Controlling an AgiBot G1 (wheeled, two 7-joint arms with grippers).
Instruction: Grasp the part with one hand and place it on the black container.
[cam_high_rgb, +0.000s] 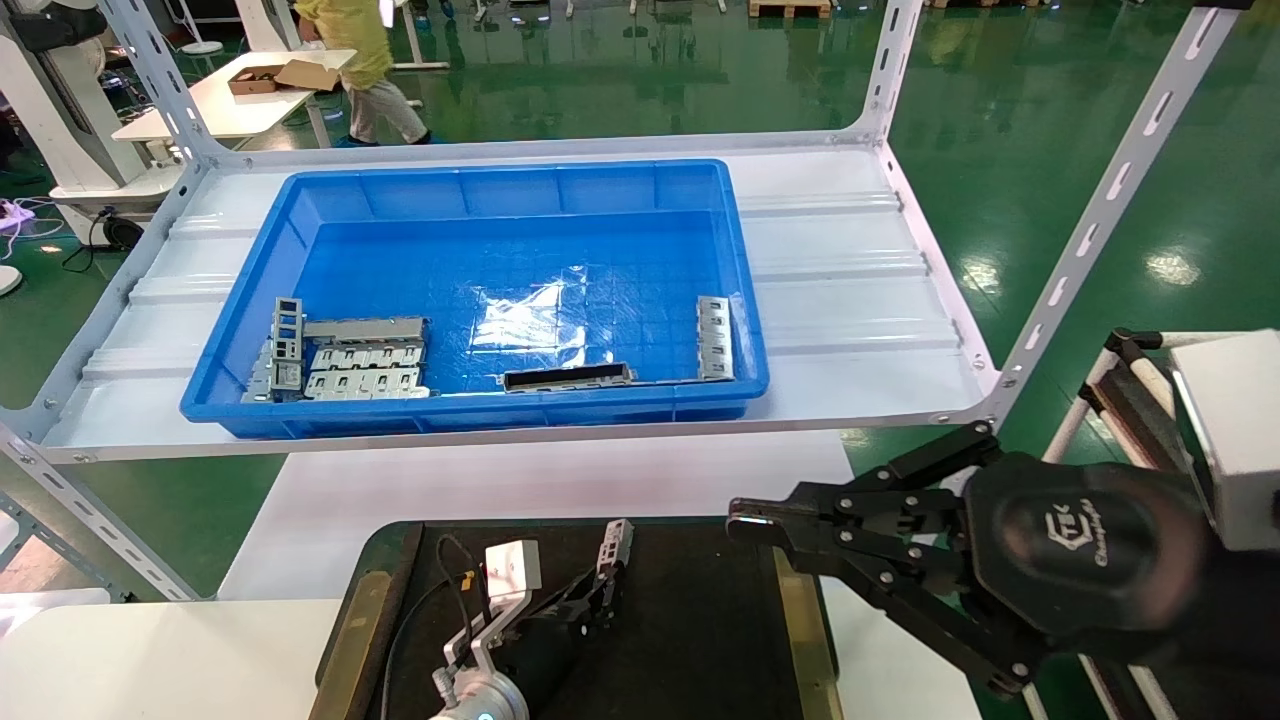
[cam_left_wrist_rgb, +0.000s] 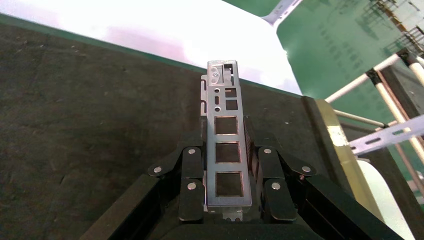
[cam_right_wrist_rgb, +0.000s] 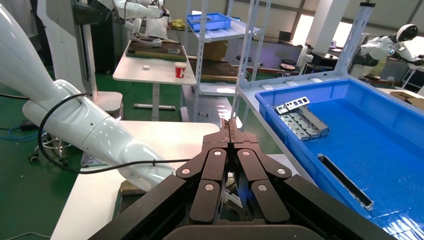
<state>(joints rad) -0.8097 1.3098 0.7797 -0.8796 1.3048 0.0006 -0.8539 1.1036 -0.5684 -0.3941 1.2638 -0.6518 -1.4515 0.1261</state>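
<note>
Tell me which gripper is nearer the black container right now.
Left. The left gripper is over the black container, shut on the part. The right gripper hangs shut by the container's far right corner, holding nothing.

Embossed logo on the black body of the right gripper (cam_high_rgb: 770, 528), head view: an angular emblem above a line of slanted script that appears to begin "Chang"; the remaining letters cannot be made out. No other lettering, number or sign is legible in the head view or in either wrist view.
</note>
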